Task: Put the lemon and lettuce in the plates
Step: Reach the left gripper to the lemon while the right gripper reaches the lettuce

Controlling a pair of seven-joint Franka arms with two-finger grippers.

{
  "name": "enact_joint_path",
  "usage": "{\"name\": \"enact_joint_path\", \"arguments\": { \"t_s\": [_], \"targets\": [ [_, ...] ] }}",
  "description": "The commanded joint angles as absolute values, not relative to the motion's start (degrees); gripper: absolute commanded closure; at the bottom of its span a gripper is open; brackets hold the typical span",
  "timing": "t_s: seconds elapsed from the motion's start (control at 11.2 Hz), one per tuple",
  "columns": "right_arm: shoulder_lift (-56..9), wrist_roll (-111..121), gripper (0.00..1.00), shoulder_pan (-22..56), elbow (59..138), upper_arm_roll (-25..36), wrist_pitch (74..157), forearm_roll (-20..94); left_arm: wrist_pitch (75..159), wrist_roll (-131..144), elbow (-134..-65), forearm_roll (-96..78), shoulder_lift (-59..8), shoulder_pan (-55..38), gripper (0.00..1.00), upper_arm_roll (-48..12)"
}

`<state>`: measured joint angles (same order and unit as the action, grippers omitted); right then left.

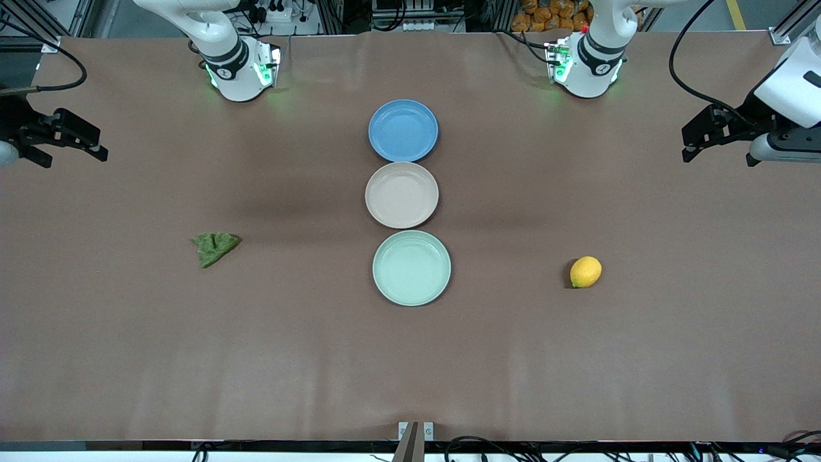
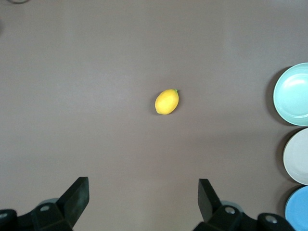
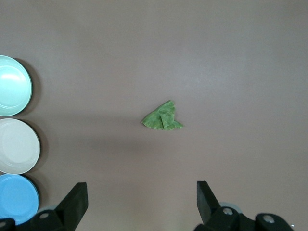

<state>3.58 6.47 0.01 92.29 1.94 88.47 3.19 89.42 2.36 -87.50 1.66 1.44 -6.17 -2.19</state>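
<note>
Start of task, nothing placed. Left gripper (image 2: 143,195), fingers apart, hangs high at its table end, lemon (image 1: 585,271) below it. Right gripper (image 3: 142,196), likewise apart, hangs above lettuce (image 1: 215,246). Beige plate (image 1: 401,194) and mint plate (image 1: 411,267) await, both empty.

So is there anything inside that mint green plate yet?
No. The mint plate is bare, as is the beige plate. The lemon and the lettuce lie on the table. Nothing covers either plate.
</note>
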Motion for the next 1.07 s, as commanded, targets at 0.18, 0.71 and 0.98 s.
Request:
{"name": "enact_joint_path", "arguments": {
  "t_s": [0.18, 0.71, 0.98],
  "targets": [
    [4.75, 6.77, 0.00, -0.26, 93.60, 2.55, 89.38, 3.34, 87.45, 1.06, -86.92, -0.08, 2.12, -5.63, 0.00, -1.84],
    [4.22, 6.86, 0.00, -0.61, 93.78, 2.72, 89.74, 3.08, 90.41, 1.76, -89.64, -4.30, -5.69, -5.27, 0.00, -2.64],
    [4.22, 6.77, 0.00, -1.41, 95.26, 2.72, 89.30, 3.08, 99.02, 4.39, -91.13, -2.82, -13.42, -7.30, 0.00, -3.08]
  ]
}}
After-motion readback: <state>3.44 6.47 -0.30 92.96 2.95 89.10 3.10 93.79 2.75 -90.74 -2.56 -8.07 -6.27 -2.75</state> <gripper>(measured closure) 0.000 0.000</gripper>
